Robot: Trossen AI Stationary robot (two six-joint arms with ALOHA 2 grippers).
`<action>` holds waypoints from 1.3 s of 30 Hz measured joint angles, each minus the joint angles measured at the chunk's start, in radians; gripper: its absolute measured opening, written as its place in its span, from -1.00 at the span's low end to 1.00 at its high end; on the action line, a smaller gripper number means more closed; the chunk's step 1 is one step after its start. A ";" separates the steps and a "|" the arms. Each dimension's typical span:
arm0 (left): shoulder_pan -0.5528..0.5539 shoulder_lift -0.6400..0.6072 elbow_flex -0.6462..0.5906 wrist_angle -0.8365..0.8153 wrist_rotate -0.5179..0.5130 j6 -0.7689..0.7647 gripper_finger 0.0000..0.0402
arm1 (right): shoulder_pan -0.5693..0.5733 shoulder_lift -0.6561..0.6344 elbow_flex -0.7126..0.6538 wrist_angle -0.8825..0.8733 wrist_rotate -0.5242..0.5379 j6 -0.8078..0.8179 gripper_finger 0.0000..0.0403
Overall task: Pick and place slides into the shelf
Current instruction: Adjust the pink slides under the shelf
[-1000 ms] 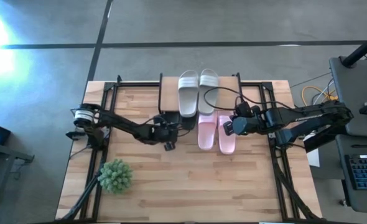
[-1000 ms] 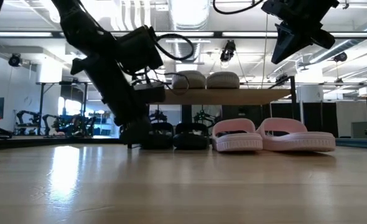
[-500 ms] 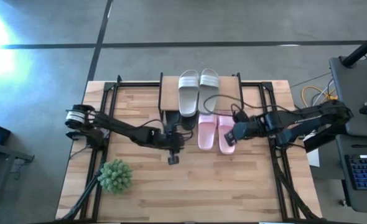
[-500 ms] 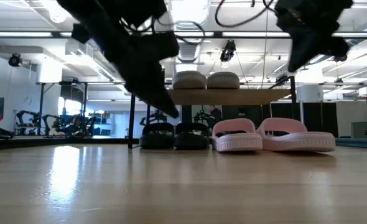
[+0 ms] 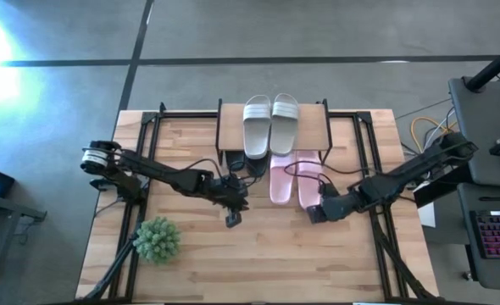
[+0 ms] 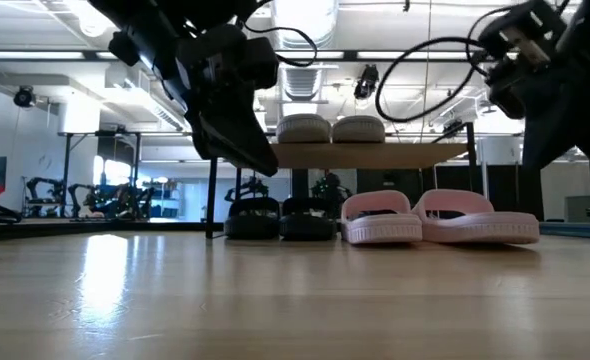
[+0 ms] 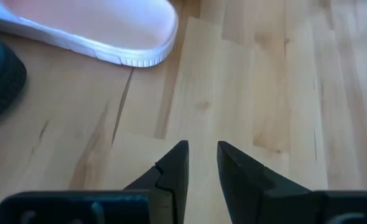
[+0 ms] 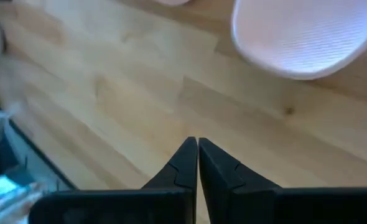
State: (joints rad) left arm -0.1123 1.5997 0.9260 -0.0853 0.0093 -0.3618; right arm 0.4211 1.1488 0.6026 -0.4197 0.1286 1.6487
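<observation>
Grey-white pair (image 5: 271, 124) on the shelf (image 5: 315, 127) board, toes outward, straps toward the far edge. Black pair (image 6: 279, 217) under the board, between the legs, mostly hidden from above. Pink pair (image 5: 295, 179) on the table (image 5: 267, 263) just in front of the shelf, side by side, heels toward the near edge (probably staged there for a push or lift into the lower space beside the black pair).

Left gripper (image 5: 232, 219) hovering over bare wood, near the black pair and the left pink slide, jaws a narrow gap apart, holding nothing. Left wrist view: pink heel (image 7: 96, 28) ahead of the fingers (image 7: 177, 165), apart from them.

Right gripper (image 5: 315, 212) low, just off the heel of the right pink slide, jaws closed and empty. Right wrist view: pink heel (image 8: 305, 37) ahead, not touched. Closed jaws suited to nudging, not grasping.

Plant ball (image 5: 158, 240) near the left corner, well apart.
</observation>
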 joint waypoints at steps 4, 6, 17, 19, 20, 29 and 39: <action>0.001 0.002 0.000 -0.002 -0.001 0.001 -0.65 | 0.009 0.004 -0.033 -0.017 0.065 0.042 -0.96; 0.001 0.002 0.000 -0.001 -0.001 0.001 -0.65 | 0.008 0.013 -0.049 -0.026 0.078 0.053 -0.96; 0.001 0.002 0.000 -0.002 -0.002 0.005 -0.65 | -0.001 0.133 -0.051 -0.008 0.031 0.036 -0.96; 0.001 0.002 0.000 -0.002 -0.002 0.006 -0.65 | -0.009 0.165 -0.051 -0.009 0.043 0.034 -0.96; 0.001 0.002 0.000 -0.002 -0.004 0.006 -0.65 | -0.015 0.179 -0.052 -0.010 0.059 0.030 -0.96; 0.001 0.002 0.000 -0.002 -0.007 0.005 -0.65 | -0.112 0.239 -0.051 -0.045 0.361 0.039 -0.96; 0.001 0.002 0.000 -0.003 -0.006 0.003 -0.65 | -0.248 0.212 -0.045 -0.073 0.366 -0.102 -0.96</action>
State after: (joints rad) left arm -0.1116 1.6016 0.9260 -0.0879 0.0029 -0.3585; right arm 0.1731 1.3613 0.5571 -0.4930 0.4942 1.5464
